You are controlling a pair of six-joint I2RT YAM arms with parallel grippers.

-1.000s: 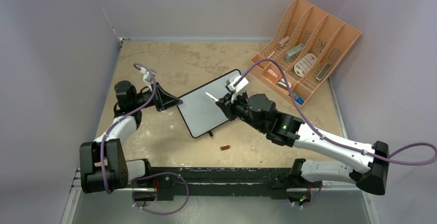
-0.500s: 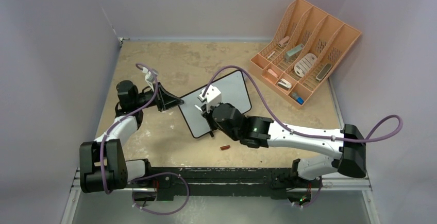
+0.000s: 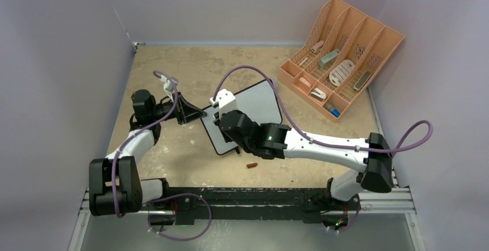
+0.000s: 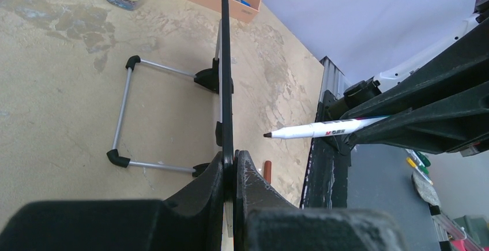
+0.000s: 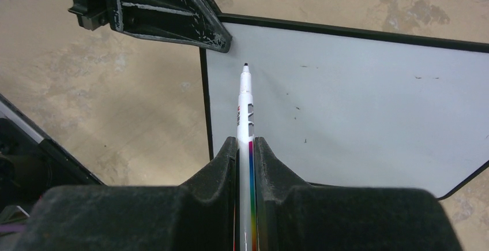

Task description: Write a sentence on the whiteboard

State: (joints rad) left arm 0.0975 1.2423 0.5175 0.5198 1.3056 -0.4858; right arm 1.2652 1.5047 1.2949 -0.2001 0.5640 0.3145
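The whiteboard [image 3: 260, 97] stands tilted on its wire stand near the table's middle; its face is blank apart from small specks. My left gripper [image 3: 199, 113] is shut on the board's left edge, which shows edge-on in the left wrist view [image 4: 226, 60] between my fingers [image 4: 234, 160]. My right gripper [image 3: 220, 119] is shut on a white marker [image 5: 245, 104], uncapped. Its black tip points at the board [image 5: 357, 101] near the corner beside the left fingers [image 5: 167, 14]. In the left wrist view the marker [image 4: 328, 127] has its tip a little off the board's face.
A peach slotted organizer [image 3: 340, 55] with several small items stands at the back right. A red-brown marker cap [image 3: 252, 165] lies on the table in front of the board, also in the left wrist view [image 4: 267, 167]. The stand's wire legs [image 4: 122, 115] stick out behind the board.
My right arm has moved a little left and down, carrying the marker from the board's middle closer to the left gripper. The left arm and board have stayed put.
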